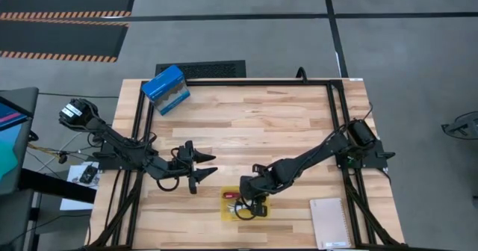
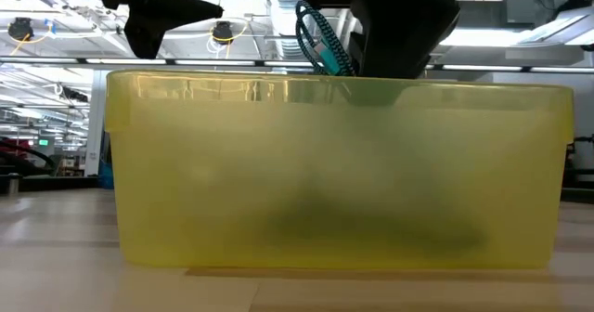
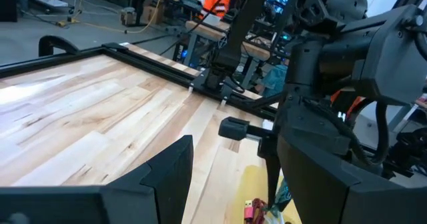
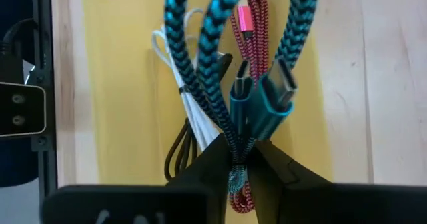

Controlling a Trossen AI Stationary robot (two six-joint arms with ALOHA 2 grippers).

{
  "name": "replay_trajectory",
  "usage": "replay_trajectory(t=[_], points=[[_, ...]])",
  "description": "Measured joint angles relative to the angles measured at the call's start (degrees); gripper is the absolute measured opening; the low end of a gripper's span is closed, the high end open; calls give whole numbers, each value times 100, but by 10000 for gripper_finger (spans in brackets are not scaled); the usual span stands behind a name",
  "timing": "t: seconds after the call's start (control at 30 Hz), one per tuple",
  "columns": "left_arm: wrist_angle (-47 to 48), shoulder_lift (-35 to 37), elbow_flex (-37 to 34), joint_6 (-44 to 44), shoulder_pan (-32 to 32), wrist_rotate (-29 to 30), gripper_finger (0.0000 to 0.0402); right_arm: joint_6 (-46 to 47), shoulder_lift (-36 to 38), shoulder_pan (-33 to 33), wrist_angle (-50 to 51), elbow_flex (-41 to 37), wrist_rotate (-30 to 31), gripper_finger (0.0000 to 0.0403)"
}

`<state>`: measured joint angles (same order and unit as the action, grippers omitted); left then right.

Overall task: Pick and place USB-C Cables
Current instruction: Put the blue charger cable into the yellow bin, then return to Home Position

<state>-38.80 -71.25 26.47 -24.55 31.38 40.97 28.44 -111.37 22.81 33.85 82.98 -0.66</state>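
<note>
Two dark fingers of the right end effector (image 4: pixel 237 159) pinch a braided teal-blue cable (image 4: pixel 220 64) above the translucent yellow tray (image 1: pixel 228 210) near the worktop's (image 1: pixel 246 124) front edge, over white (image 4: pixel 183 94) and red-black (image 4: pixel 253 24) cords; left end effector (image 1: pixel 203 169) hangs spread nearby.

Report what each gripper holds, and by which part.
Right gripper pinches the teal cable at its bundled middle, above the yellow tray. Left gripper holds nothing.

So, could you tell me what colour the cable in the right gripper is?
Teal-blue with black braiding; the cable in the right gripper shows best in the right wrist view.
</note>
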Motion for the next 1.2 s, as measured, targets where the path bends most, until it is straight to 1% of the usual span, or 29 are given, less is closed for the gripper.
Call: replay_trajectory(t=[0.53, 0.67, 0.73, 0.87, 0.97, 1.07, 1.13, 1.2], points=[[47, 0, 1, -42, 2, 7, 208, -1, 0, -62, -122, 30, -1, 155], [43, -1, 1, -276, 2, 219, 208, -64, 4, -110, -111, 329, 11, 163], [33, -2, 1, -373, 0, 319, 208, -249, 4, -127, -72, 512, 16, 163], [30, 0, 1, -561, 2, 339, 208, -649, 6, -101, -40, 1000, 14, 159], [28, 0, 1, -768, 2, 360, 208, -1022, 7, -55, 418, 1449, 20, 153], [36, -1, 1, -995, 2, 430, 208, -1243, 7, -52, 1209, 1962, 38, 149], [63, -2, 1, -1065, 0, 315, 208, -1432, 7, -97, 1851, 2316, 154, 147], [95, 0, 1, -1041, 2, 177, 208, -1261, 11, -169, 2463, 2656, 167, 145]])
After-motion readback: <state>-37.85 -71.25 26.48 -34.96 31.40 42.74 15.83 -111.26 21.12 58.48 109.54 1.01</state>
